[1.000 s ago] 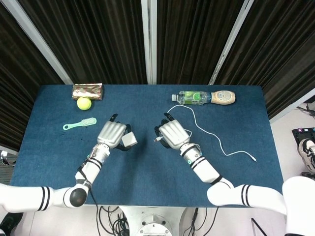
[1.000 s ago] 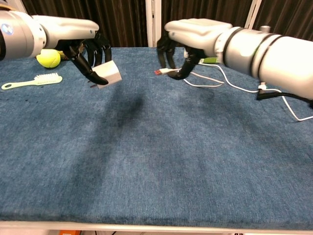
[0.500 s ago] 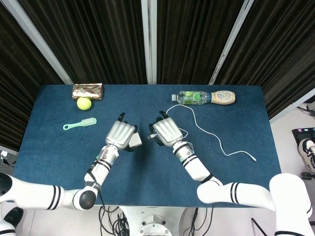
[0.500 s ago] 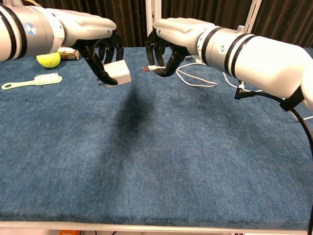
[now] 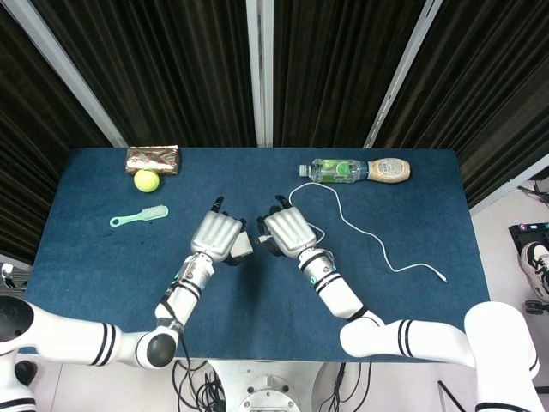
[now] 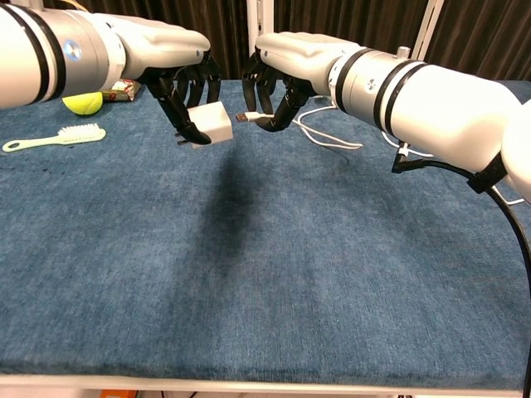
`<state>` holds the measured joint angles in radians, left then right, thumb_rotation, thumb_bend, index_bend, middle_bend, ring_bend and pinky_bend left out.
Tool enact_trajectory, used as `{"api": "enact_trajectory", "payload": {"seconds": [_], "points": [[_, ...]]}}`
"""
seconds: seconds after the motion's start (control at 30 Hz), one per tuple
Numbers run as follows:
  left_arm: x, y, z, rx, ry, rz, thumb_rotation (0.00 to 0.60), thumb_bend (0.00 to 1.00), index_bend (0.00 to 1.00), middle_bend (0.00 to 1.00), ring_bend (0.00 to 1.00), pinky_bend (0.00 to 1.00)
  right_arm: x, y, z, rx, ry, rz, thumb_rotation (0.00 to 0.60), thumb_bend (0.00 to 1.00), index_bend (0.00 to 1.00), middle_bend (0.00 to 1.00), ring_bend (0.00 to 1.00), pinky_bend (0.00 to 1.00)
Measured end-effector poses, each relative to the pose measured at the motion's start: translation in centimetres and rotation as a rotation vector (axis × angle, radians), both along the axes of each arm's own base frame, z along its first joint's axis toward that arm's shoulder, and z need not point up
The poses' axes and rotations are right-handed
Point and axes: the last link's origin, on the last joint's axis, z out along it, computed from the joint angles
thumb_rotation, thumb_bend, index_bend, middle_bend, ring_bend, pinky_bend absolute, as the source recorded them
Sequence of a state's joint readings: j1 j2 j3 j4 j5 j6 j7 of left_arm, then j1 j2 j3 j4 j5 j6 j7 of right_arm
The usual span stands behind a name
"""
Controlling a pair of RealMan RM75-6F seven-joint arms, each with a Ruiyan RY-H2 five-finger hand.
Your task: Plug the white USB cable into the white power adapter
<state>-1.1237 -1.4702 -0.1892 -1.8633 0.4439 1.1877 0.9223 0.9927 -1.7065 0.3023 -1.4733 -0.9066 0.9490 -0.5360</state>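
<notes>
The two have closed in: the left robot hand [image 6: 187, 104] grips the adapter [image 6: 207, 124], the right robot hand [image 6: 270, 95] pinches the cable [image 6: 332, 137] plug (nearly touching), insertion comes next.

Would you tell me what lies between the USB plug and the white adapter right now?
Nothing: the chest view shows only open air between the USB plug and the power adapter, above bare table.

Left hand [image 6: 189, 91] and right hand [image 6: 270, 83] are hovering side by side, fingers curling downward, each gripping.
</notes>
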Motion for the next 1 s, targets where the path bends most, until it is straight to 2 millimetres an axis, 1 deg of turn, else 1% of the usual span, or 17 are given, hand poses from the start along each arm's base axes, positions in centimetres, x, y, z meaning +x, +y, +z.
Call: {"api": "enact_trajectory", "payload": {"seconds": [0.23, 0.57, 1.0], "points": [[0.6, -0.2, -0.1, 0.001, -0.004, -0.012, 0.495, 0.20, 0.50, 0.50, 0.37, 0.05, 0.0, 0.1, -0.2, 0.000, 0.004, 0.000, 0.600, 0.52, 0.67, 0.53, 0.30, 0.11], [0.8, 0.0, -0.3, -0.003, -0.003, -0.001, 0.492, 0.20, 0.50, 0.50, 0.37, 0.05, 0.2, 0.1, -0.3, 0.004, -0.001, -0.004, 0.600, 0.52, 0.67, 0.53, 0.30, 0.12], [1.4, -0.2, -0.8, -0.009, -0.002, -0.007, 0.493, 0.19, 0.50, 0.50, 0.37, 0.05, 0.3, 0.1, -0.6, 0.007, -0.005, -0.013, 0.600, 0.52, 0.67, 0.52, 0.30, 0.12]]}}
